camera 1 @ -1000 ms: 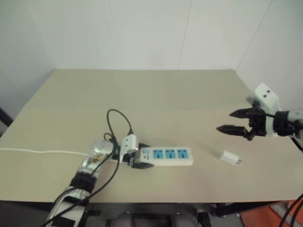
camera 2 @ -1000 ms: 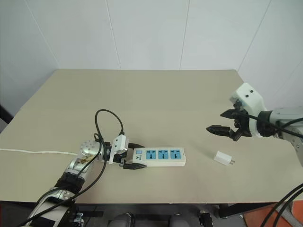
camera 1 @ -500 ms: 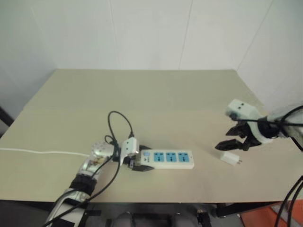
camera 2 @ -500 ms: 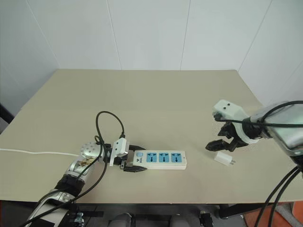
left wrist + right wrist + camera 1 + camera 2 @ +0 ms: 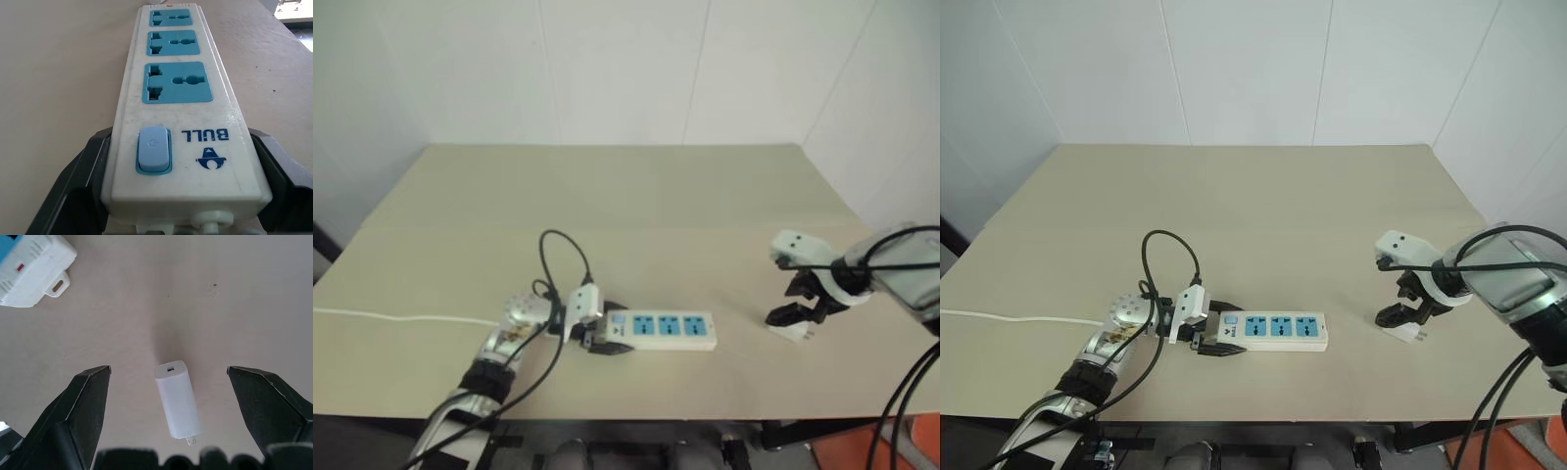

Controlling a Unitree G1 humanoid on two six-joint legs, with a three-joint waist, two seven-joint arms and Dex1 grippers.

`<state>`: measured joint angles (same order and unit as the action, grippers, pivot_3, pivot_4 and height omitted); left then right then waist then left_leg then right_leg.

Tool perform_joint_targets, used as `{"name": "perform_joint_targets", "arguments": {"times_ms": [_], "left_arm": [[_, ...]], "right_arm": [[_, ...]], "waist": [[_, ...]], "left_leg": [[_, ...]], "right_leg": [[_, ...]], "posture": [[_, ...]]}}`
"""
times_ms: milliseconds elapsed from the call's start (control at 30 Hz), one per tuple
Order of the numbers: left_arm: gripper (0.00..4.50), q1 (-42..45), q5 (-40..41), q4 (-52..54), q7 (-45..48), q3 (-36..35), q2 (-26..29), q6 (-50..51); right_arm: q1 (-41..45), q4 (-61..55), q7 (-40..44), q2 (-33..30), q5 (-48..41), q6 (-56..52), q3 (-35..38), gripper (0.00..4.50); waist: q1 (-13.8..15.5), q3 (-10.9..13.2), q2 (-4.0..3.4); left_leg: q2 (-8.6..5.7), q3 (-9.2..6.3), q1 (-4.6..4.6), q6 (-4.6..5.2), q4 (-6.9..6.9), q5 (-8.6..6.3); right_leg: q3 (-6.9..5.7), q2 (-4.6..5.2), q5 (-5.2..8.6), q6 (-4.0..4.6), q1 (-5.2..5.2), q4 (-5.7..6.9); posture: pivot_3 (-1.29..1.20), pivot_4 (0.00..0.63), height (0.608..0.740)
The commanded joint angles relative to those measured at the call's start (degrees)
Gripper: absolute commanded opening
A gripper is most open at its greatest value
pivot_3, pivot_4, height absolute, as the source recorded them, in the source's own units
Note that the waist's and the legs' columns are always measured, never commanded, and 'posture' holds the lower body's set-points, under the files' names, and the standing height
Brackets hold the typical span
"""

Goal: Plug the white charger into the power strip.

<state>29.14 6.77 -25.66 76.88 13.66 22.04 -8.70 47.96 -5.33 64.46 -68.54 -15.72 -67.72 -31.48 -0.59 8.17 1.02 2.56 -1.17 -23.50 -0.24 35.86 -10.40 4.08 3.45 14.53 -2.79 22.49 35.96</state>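
Jaws of the right gripper point(image 5: 168, 382) stand wide apart, one finger on each side of the white charger point(image 5: 177, 399), and they do not touch it. On the left gripper point(image 5: 1217, 341), the two black fingers point(image 5: 73, 183) are clamped on the switch end of the power strip point(image 5: 1273, 331). Both task things lie flat on the beige table point(image 5: 1253, 206): the strip near the front edge, the charger well apart from it, on the right.
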Motion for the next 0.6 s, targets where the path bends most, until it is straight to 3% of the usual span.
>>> {"name": "perform_joint_targets", "arguments": {"times_ms": [33, 600], "left_arm": [[3.31, 0.0, -0.5, 0.6, 0.7, 1.9, -0.2, 0.2], [3.31, -0.1, -2.1, 0.5, -0.4, 3.4, 0.9, 0.2]], "right_arm": [[0.2, 0.7, 1.1, 0.1, 2.4, 1.8, 0.3, 4.50], [-2.1, 2.9, 3.1, 2.9, 7.3, 4.3, -0.7, 4.50]], "waist": [[0.0, 0.0, 0.00], [0.1, 0.0, 0.00]], "left_leg": [[0.00, 0.00, 0.00, 0.00, 0.00, 0.00], [-0.01, -0.01, 0.01, 0.00, 0.03, 0.00]], "right_leg": [[0.00, 0.00, 0.00, 0.00, 0.00, 0.00], [-0.01, 0.00, 0.00, -0.01, -0.04, 0.02]], "posture": [[0.00, 0.150, 0.740], [0.00, 0.150, 0.740]]}}
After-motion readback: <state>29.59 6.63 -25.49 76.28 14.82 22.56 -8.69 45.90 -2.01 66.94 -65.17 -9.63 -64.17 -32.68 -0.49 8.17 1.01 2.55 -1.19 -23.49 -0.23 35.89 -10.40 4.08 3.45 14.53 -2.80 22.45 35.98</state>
